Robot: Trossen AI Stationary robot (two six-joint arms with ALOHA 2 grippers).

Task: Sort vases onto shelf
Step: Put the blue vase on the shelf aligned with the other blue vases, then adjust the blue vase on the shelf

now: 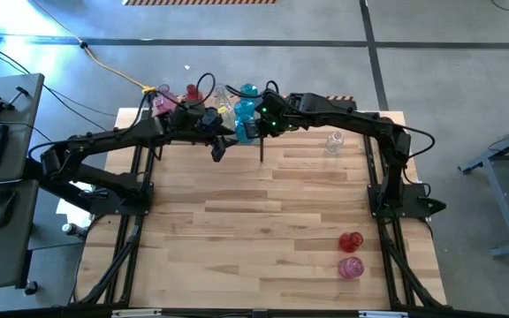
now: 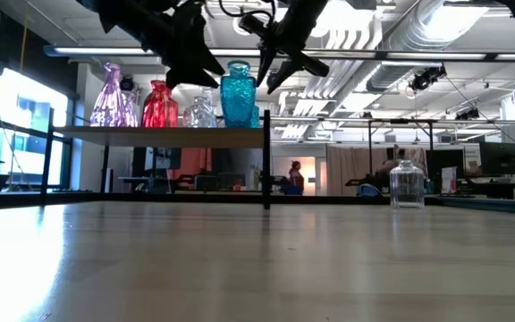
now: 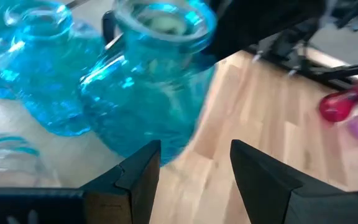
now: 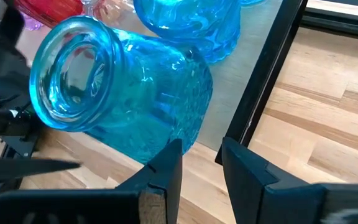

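Two dark robot arms are brought together over the far edge of the plank-striped wooden tabletop point(image 1: 263, 221), above the near edge of the light wooden shelf on its black metal frame point(image 2: 177, 132). Several small translucent glass vases are lined up on that shelf: a pink ribbed vase point(image 2: 109, 97) at its left end, a red vase point(image 2: 159, 105) beside it, a clear vase point(image 2: 201, 111) next, and a tall teal-blue vase with a wide round mouth point(image 2: 238, 94) by the shelf's right end, near the frame's black leg; a second teal-blue vase point(image 4: 188, 22) is seen just behind it in the right wrist view. The left gripper point(image 3: 194, 165) is held just in front of the tall teal-blue vase, its two dark fingers point(image 3: 145, 171) spread with bare wood showing between them and nothing pinched. The right gripper point(image 4: 201, 165) is poised beside the same vase at the shelf's right edge, its jaws set a narrow gap apart and closed on nothing. Away from the shelf, a clear squat glass vase point(image 1: 333, 141) is left standing near the tabletop's far right corner, and a red vase point(image 1: 351, 241) and a pink vase point(image 1: 350, 267) are placed together near the right edge toward the near right corner.
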